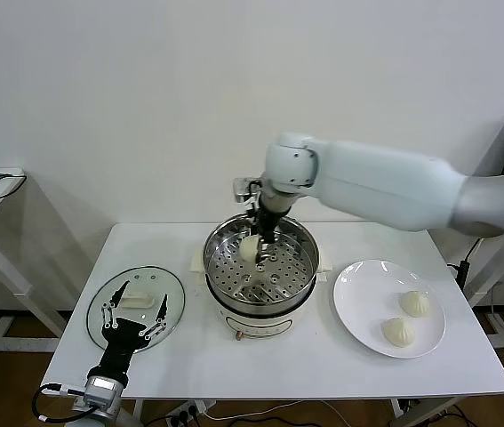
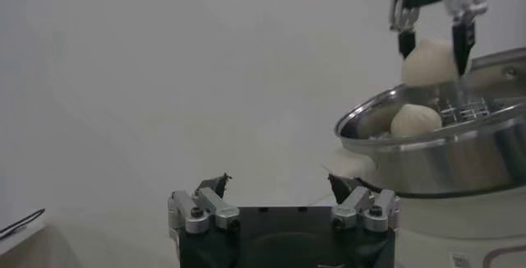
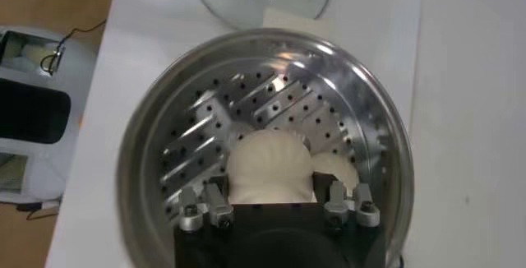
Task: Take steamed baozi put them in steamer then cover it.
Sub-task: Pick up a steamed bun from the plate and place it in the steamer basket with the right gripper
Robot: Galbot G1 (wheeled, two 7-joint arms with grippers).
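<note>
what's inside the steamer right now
Inside the steamer a perforated tray holds one baozi; the right gripper holds a second bun above it. That bun and gripper hide part of the tray.

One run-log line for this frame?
right gripper: holding bun over steamer | left gripper: open, above lid | plate: two buns

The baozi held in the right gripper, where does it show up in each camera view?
Head view: the held baozi sits over the steamer, in the right gripper.
Left wrist view: held baozi at upper right, above the steamer rim.
Right wrist view: held baozi low at centre, over the perforated tray.
Shared landmark: the steamer.
</note>
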